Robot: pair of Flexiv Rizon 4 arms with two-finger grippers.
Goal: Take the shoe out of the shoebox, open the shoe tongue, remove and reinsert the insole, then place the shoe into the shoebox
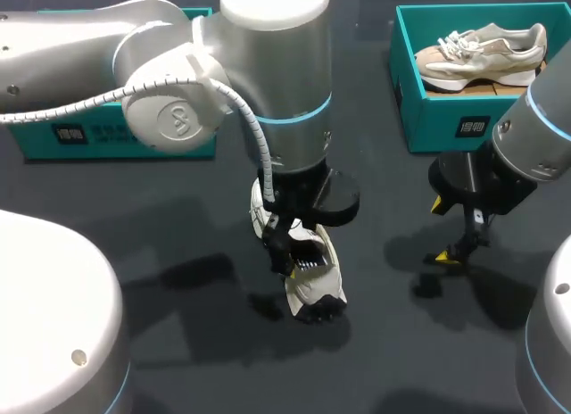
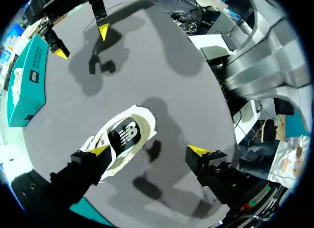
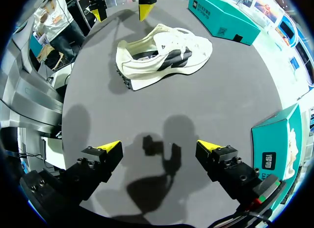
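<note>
The white shoe (image 1: 314, 287) was out of its box. It lay on the dark bench (image 1: 178, 218), near the middle, and it stood upright on its sole.

The left pincer (image 2: 148, 150) hung right over the shoe. Its two fingers were spread wide and were not holding anything. One yellow tip was at the edge of the shoe, and the other tip was out over bare bench.

The right pincer (image 3: 159, 147) hung off to the right, apart from the shoe. Its fingers were spread wide too, with only bench between them.

A teal box (image 1: 116, 137) sat at the far left, partly hidden behind the left arm. Another teal box (image 1: 446, 120) sat at the far right, with a tan shoe (image 1: 482, 53) inside it.

The first step, taking the shoe out, looked done. The step in hand seemed to be opening the tongue. The inside of the shoe was too hidden to show if the tongue was pulled back.

For the next move, the shoe would likely need to be held so it would not slide. One pincer could pinch the heel or the side. The other could then come down on the tongue, grab it, and pull it up and back. The right pincer would have to move left to reach the shoe.
</note>
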